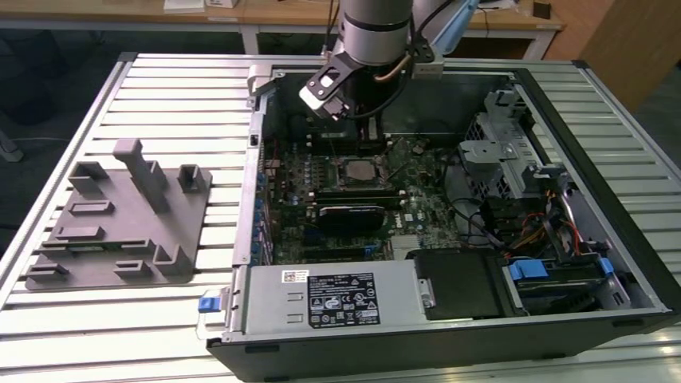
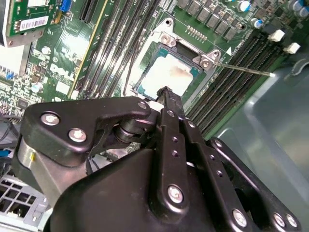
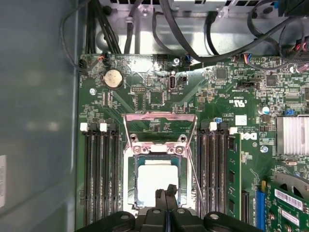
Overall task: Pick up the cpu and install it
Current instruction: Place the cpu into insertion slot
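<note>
Where the open computer case (image 1: 447, 351) comes closest to the lens, along the bottom of the exterior view, a grey power supply (image 1: 266, 297) with a printed label lies across its front. A blue tab (image 1: 212, 302) pokes out at the exterior view's left. On the slatted metal desk (image 1: 171, 88), at the exterior view's left and apart from the case, sits a grey plastic fixture (image 1: 117, 231) with upright posts. Farther in, the green motherboard (image 1: 420, 203) lies flat, and near its middle the cpu (image 1: 359, 169) rests in its socket, silver top up. In the first wrist view the socket's metal frame (image 3: 159, 116) stands tipped open beyond the chip, with memory slots (image 3: 101, 174) flanking it. The pincer (image 2: 166, 93) hangs over one edge of the cpu, its black fingers (image 3: 161, 198) pressed together with nothing between them. Whether it touches the chip I cannot tell. At the top centre of the exterior view the arm (image 1: 375, 28) stands above the case, with wooden furniture (image 1: 127, 12) behind.
</note>
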{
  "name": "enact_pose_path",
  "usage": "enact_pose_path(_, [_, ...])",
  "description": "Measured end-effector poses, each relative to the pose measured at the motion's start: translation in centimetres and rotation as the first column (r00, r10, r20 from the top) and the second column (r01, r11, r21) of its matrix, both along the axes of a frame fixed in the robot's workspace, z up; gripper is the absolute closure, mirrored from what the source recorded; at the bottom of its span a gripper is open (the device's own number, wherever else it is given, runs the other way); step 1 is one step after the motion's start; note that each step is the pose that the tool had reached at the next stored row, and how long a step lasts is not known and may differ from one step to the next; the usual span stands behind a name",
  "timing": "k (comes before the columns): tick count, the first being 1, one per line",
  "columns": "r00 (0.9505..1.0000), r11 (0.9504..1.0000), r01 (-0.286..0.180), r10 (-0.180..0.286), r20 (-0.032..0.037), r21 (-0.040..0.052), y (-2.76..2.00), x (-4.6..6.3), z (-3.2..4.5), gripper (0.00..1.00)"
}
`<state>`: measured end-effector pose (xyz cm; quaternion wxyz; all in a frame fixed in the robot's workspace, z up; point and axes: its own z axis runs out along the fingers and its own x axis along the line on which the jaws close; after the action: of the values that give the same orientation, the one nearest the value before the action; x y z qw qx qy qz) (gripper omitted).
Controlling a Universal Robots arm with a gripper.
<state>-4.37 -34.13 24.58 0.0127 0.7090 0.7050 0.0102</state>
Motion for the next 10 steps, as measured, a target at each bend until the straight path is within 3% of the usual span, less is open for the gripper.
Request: enact_pose_path(10, [1.0000,1.0000,0.000,0.000,-0.0052,0.0008,-0.16,0.0,-1.64,0.89])
